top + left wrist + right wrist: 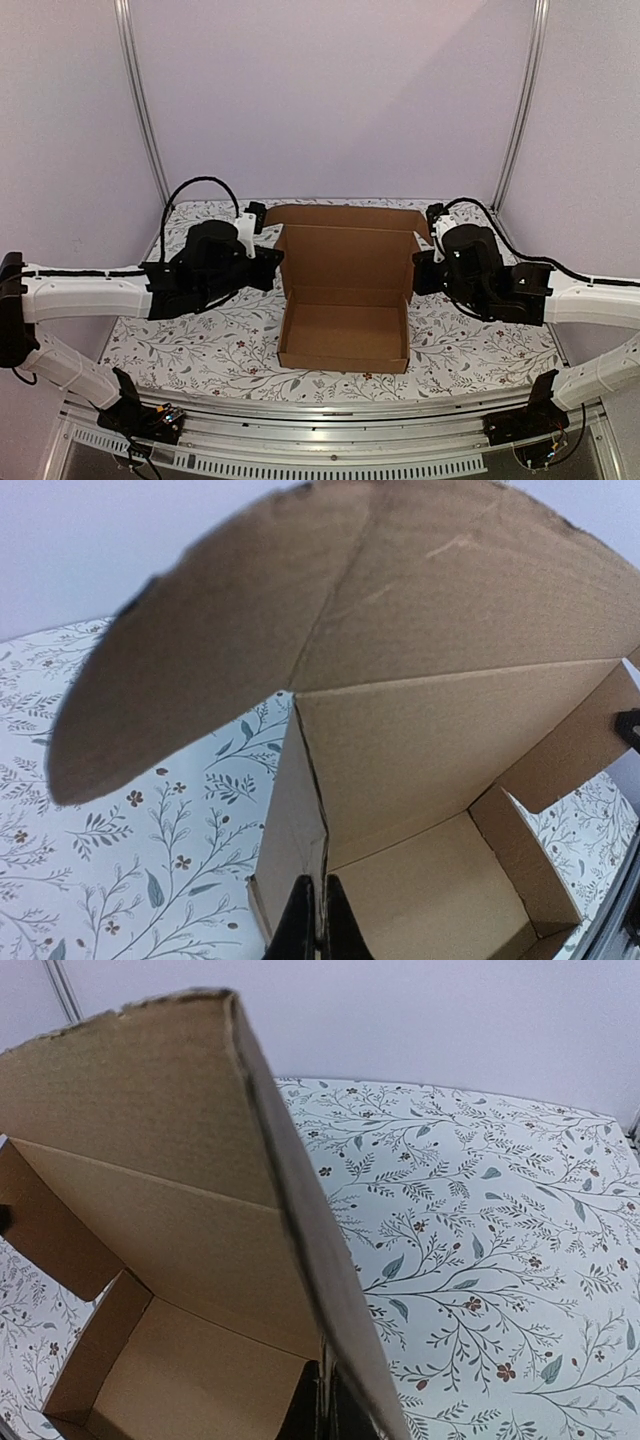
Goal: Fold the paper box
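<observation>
Paper box [345,335] sits mid-table on the floral cloth [200,340], btwn both arms, tray open, lid raised at the back. Left gripper [318,928] is clamped on the lid's left side flap, cardboard edge pinched btwn its fingers. Right gripper [326,1412] likewise pinches the right side flap, w/ the edge running btwn its fingers

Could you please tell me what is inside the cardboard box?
Inside the plain brown corrugated cardboard box only its bare floor shows, no loose item. Its near wall hides a floor strip from the top camera.
</observation>
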Controlling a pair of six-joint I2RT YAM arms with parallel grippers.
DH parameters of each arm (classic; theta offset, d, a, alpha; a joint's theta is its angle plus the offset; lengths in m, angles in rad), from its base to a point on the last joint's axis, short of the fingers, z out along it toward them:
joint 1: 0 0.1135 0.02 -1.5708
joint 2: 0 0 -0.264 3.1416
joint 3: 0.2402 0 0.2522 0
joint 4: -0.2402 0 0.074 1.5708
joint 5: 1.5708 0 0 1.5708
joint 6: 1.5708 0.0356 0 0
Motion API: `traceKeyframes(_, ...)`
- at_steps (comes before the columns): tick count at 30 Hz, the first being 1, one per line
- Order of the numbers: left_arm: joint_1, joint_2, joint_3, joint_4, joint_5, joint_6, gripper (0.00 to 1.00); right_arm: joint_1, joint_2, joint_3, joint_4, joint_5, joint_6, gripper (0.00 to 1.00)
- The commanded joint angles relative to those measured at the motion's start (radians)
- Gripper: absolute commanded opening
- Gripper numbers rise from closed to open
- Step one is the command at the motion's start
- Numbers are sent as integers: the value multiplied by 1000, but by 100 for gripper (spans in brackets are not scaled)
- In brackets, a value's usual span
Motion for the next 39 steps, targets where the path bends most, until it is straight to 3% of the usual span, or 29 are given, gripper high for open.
traceKeyframes(1, -55, -14, -37, -101, 59, -19, 0, 67, 5, 38, 75, 62, 48, 0)
traceKeyframes(17, -82, -60, -41, -128, -8, -52, 0, 125, 153, 123, 58, 223, 184, 0)
traceKeyframes(39, -202, -29, -101, -117, -90, -169, 0, 205, 60, -121, 84, 278, 285, 0)
